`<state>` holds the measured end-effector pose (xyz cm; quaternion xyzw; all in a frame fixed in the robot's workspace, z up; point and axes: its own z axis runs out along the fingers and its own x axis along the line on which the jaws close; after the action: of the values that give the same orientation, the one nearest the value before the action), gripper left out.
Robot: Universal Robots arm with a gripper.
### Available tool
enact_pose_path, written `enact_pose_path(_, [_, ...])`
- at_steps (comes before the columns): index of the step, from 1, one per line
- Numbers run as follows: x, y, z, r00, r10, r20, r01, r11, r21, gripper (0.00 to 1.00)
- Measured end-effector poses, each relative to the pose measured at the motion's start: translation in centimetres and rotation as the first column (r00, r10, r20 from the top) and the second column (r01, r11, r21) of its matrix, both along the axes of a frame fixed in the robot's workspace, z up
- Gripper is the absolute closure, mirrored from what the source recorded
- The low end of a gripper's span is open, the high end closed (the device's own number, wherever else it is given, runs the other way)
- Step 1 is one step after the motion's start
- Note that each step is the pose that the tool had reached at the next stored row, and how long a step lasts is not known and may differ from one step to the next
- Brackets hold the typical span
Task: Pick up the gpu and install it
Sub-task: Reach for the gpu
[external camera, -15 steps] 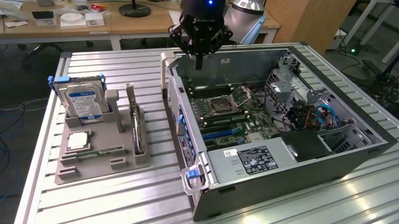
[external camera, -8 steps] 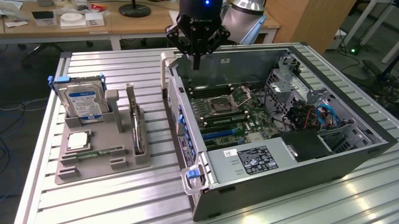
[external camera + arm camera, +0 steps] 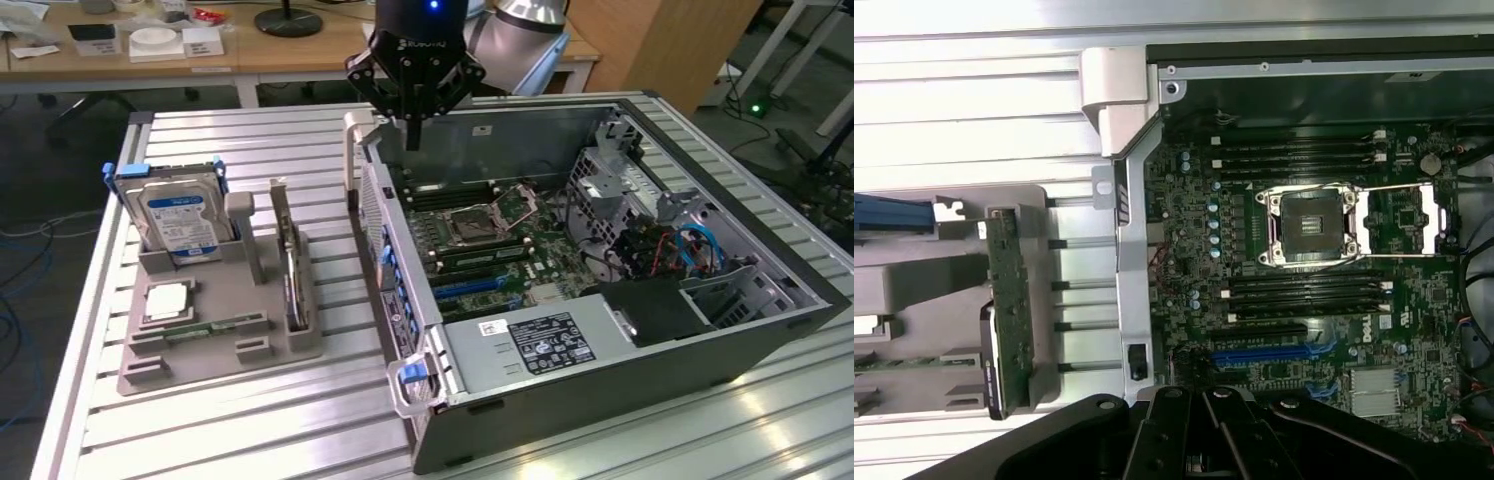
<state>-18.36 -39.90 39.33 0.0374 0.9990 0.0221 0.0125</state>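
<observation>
Above the open computer case, claw fingers pressed together, holding nothing, gpu standing on edge in grey holder on bench, exterior view's left of case, hard drive near it.

Green gpu, blue-labelled hard drive

the arm reaches in from the far side of the exterior view, its wrist upright with a blue light lit. the black gripper hangs straight down, linkages flared wide above, fingers pressed together into one narrow tip. in the wrist view its dark bars converge.
</observation>
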Motion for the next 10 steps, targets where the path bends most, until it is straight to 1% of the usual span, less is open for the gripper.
enact_pose_path(10, [-0.72, 0.0, 0.0, 1.0, 0.0, -0.0001, 0.0, 1.0, 0.0, 0.89])
